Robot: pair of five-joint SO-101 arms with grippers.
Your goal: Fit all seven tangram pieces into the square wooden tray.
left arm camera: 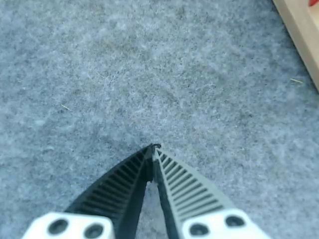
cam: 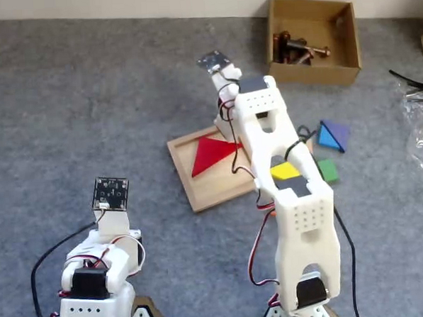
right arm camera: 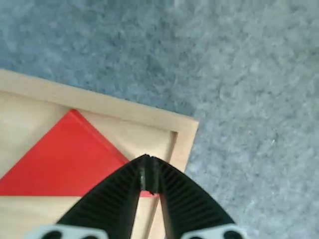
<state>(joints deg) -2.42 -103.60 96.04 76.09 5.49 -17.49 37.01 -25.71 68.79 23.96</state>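
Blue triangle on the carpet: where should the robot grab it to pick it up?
Probably from straight above. The flat blue triangle piece lies flat on the grey carpet, so only its thin side edges offer a hold. Close the jaws across its middle, using the edges that face away from the purple piece right beside it.

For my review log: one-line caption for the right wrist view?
Right gripper, shut, at the edge of the red triangle inside the wooden tray on grey carpet.
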